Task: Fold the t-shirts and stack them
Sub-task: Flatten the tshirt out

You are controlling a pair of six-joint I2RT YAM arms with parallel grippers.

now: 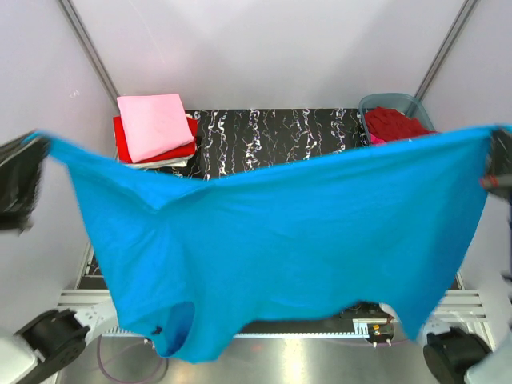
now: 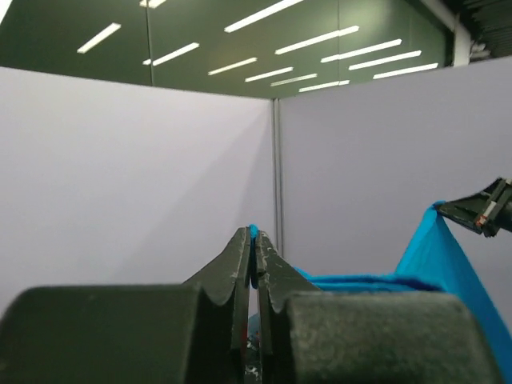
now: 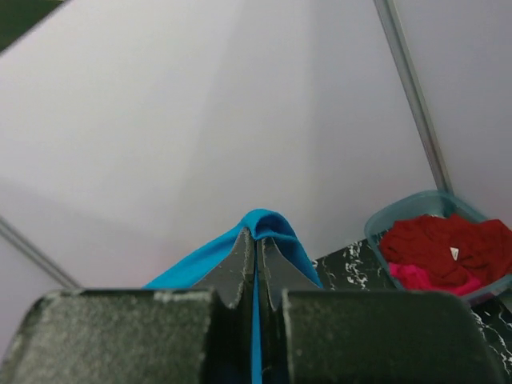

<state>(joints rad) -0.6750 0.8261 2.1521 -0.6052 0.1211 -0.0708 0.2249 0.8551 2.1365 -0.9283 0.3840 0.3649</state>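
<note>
Top view: turquoise t-shirt point(image 1: 280, 232) is stretched wide in mid-air between both arms, above the black marbled worktop point(image 1: 264, 136), and covers most of the frame. Left gripper point(image 1: 34, 146) is clamped on the upper left corner, right gripper point(image 1: 494, 150) on the upper right corner. Both are blurred at the frame edges. Top edge of the cloth sags in the middle and a round opening hangs at lower left. Folded stack sits at the far left of the worktop: pink t-shirt point(image 1: 156, 126) on top, red t-shirt point(image 1: 122, 142) under it, a sliver of white t-shirt point(image 1: 172, 163) at the bottom. Tub point(image 1: 400, 101) is at the far right, holding a crumpled dark red t-shirt point(image 1: 396, 124) with a magenta t-shirt point(image 1: 374, 138) showing at its near edge.

Left wrist view: fingers are pressed together with a thin strip of turquoise cloth pinched at the tips. The shirt runs off to the right, up to the right gripper, which grips the far corner.

Right wrist view: fingers are closed on a turquoise fold that bunches just over the tips, with the rest trailing down to the left. Tub with the dark red and magenta shirts is at lower right on the worktop, well apart from the held shirt.
</note>
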